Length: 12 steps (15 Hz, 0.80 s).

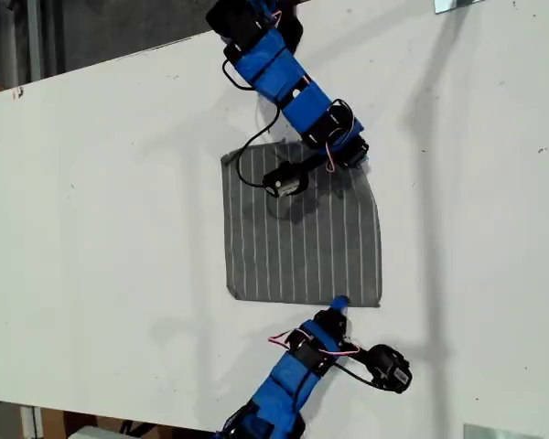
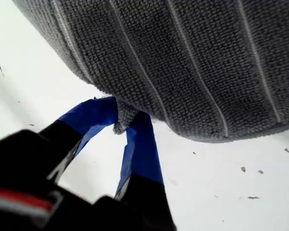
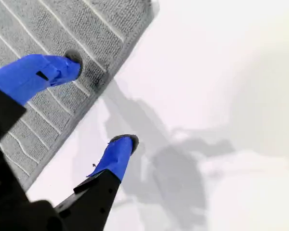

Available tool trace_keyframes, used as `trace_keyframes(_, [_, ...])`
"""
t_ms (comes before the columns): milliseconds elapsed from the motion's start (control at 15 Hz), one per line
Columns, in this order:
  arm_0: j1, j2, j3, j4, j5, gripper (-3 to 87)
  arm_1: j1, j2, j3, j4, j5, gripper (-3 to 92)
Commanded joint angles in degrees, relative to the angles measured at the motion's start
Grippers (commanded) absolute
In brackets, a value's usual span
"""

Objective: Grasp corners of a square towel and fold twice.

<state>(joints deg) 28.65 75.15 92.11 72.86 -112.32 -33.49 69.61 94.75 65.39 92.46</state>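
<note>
1. The grey striped towel is lying spread out on the white table, near the middle of the exterior view, with its white stripes running from the top towards the bottom of that view.
2. My first gripper is reaching in from the bottom of the exterior view and is touching the towel's lower edge, somewhat to the exterior view's left of the lower right corner.
3. In the first wrist view, my first gripper is clenched on a small bit of the towel hem, and its two blue fingertips are pressing the cloth between them. The edge beside it is curving a little above the table.
4. My second gripper is coming from the top of the exterior view and is hovering at the towel's upper right part.
5. In the second wrist view, my second gripper is released and holding nothing. One finger is standing over the towel and the other over the bare table, with the hemmed edge passing between them. A towel corner is showing further along this edge.
</note>
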Motion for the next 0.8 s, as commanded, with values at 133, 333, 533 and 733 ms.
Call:
trace_keyframes(133, [1.85,-11.25,-20.39,4.13,1.85,30.0,-0.79,-0.62,-2.46,-0.35,-0.44,-0.1])
trace_keyframes(333, [1.93,-18.19,-30.23,7.82,3.08,30.2,0.00,-6.42,-13.01,5.71,-4.39,-0.1])
trace_keyframes(533, [2.02,-20.48,-33.40,7.82,3.96,30.3,0.88,-9.40,-17.31,5.54,-7.91,-0.1])
trace_keyframes(733, [1.49,-21.45,-34.01,7.91,5.19,30.4,0.88,-11.07,-19.51,6.06,-8.88,-0.1])
